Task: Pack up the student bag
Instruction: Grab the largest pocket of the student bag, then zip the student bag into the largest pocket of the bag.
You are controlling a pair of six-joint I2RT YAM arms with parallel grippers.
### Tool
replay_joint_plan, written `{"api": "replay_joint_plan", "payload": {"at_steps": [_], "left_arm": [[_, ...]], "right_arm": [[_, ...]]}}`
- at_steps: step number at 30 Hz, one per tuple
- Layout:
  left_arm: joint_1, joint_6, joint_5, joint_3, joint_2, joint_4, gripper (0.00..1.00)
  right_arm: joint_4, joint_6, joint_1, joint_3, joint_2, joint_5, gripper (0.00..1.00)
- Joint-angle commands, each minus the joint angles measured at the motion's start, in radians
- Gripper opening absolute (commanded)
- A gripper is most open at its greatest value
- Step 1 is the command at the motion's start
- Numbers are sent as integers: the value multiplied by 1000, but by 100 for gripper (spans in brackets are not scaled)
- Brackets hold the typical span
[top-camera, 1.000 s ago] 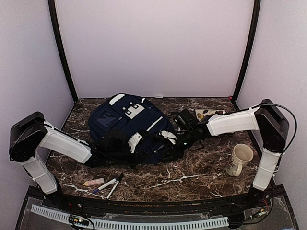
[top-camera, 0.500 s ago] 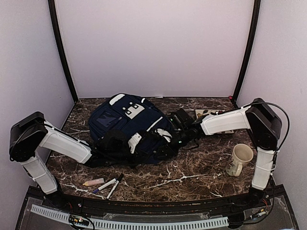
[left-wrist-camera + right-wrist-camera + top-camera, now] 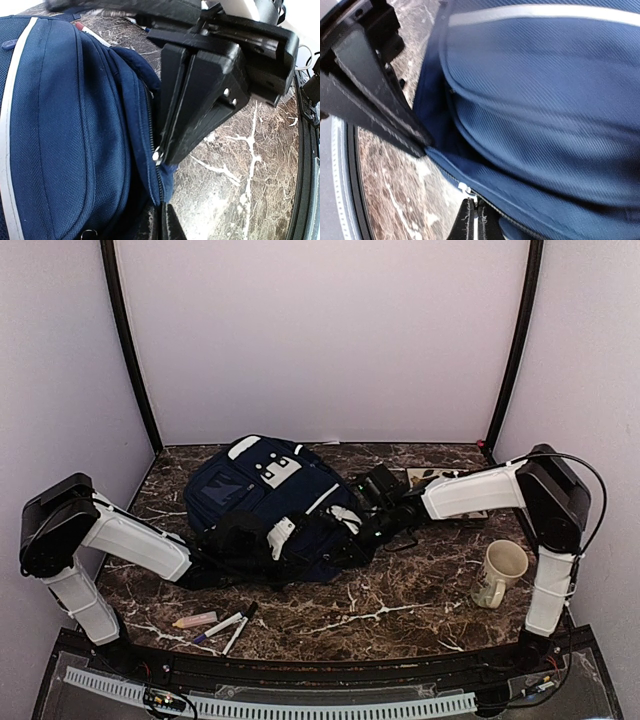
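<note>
The student bag (image 3: 262, 492), navy with thin white stripes and white patches, lies flat at the middle left of the marble table. Both grippers meet at its near right edge, along the zip. My left gripper (image 3: 162, 224) is shut on the fabric edge beside the zip teeth. My right gripper (image 3: 476, 219) is shut on the small white zip pull (image 3: 465, 189), a short way along the same zip. In the left wrist view the right gripper's black fingers (image 3: 200, 100) come down onto that metal pull (image 3: 157, 155).
A cream mug (image 3: 500, 572) stands at the right. Two markers (image 3: 228, 625) and a pink stick (image 3: 195, 620) lie near the front left edge. A flat printed card (image 3: 440, 477) and a black object (image 3: 380, 483) lie behind the right arm.
My right gripper has moved left to the bag's edge and closed on the zip pull. The left arm has stayed where it was, still gripping the bag.
</note>
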State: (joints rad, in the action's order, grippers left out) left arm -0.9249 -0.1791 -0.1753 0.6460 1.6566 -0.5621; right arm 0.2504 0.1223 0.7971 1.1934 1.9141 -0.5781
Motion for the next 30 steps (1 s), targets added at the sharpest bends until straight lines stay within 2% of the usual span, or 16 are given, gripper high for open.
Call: {"api": "replay_joint_plan", "payload": {"at_steps": [1,8,15,25,30], "left_arm": [[-6,16,12,-12,-31,2,0],[-6,39,30,-50,-78,58,0],[-6,41,38,-93,-166,142,0],[-6,27,100,-148,-320,331,0],[-6,16,198,-172,-416,452,0]], "right_arm": [[110,45,-49,-16,-75,39,0],[214,119,-123,-13,-113,132,0],[234,154,-212,73,-32,225,0],[205,216,-285,199,43,338,0],[173,260,-288,183,27,403,0]]}}
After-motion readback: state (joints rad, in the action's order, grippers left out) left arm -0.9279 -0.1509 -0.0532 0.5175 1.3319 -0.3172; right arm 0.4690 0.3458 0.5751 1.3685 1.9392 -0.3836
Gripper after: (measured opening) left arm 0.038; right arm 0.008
